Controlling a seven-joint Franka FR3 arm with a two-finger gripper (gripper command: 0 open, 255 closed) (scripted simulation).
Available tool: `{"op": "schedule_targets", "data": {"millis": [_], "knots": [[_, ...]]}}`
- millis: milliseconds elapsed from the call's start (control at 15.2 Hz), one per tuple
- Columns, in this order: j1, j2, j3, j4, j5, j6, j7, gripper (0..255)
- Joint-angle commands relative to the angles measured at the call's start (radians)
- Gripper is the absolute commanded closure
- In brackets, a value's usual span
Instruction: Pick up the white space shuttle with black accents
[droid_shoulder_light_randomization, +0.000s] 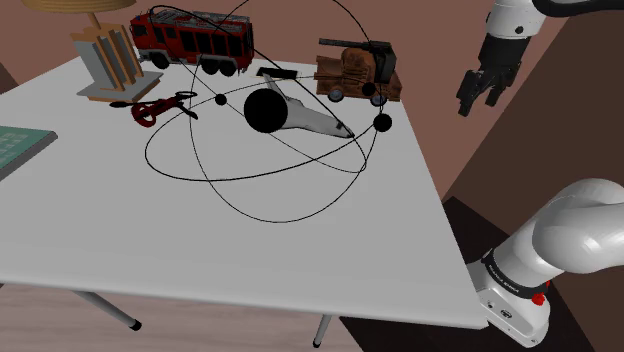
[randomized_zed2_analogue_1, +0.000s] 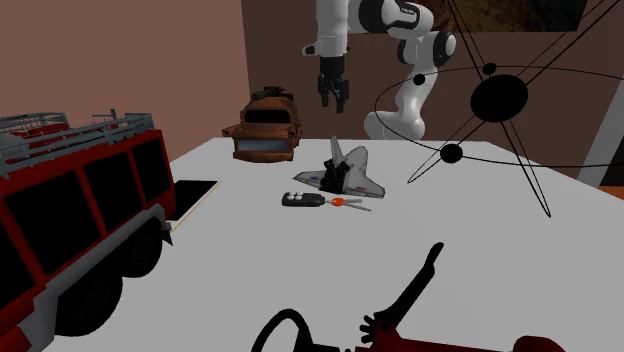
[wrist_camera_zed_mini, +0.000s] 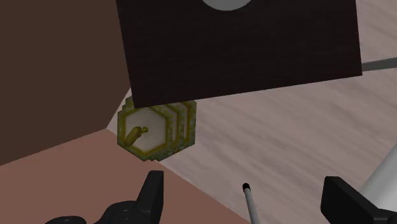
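The white space shuttle (droid_shoulder_light_randomization: 318, 121) with black accents lies flat on the white table (droid_shoulder_light_randomization: 300, 240), partly hidden by the black ball of a wire orbit sculpture (droid_shoulder_light_randomization: 268, 110). In the second exterior view the shuttle (randomized_zed2_analogue_1: 347, 170) rests near a black key fob (randomized_zed2_analogue_1: 303, 201). My gripper (droid_shoulder_light_randomization: 478, 103) hangs open in the air beyond the table's edge, toward the shoulder view's right of the shuttle and well above it. From the other side the gripper (randomized_zed2_analogue_1: 334, 100) hovers above and behind the shuttle. The wrist view has the fingers (wrist_camera_zed_mini: 153, 191) standing apart with nothing between them.
A brown wooden truck (droid_shoulder_light_randomization: 358, 72) stands just behind the shuttle, a red fire truck (droid_shoulder_light_randomization: 195, 40) farther back. Red-handled scissors (droid_shoulder_light_randomization: 160, 105) and a wooden stand (droid_shoulder_light_randomization: 110, 60) sit at the shoulder view's left. Below the hand are the dark robot stand (wrist_camera_zed_mini: 242, 44) and a yellow-green hexagonal object (wrist_camera_zed_mini: 156, 127) on the floor.
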Motion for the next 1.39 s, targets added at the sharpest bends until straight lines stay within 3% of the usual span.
{"op": "schedule_targets", "data": {"millis": [0,660,1320], "knots": [[0.000,0.000,0.000,0.000,0.000,0.000,0.000,0],[0.106,0.264,0.069,0.159,0.072,0.169,-0.046,0],[0.192,0.520,0.149,0.387,0.108,0.265,-0.096,0]]}}
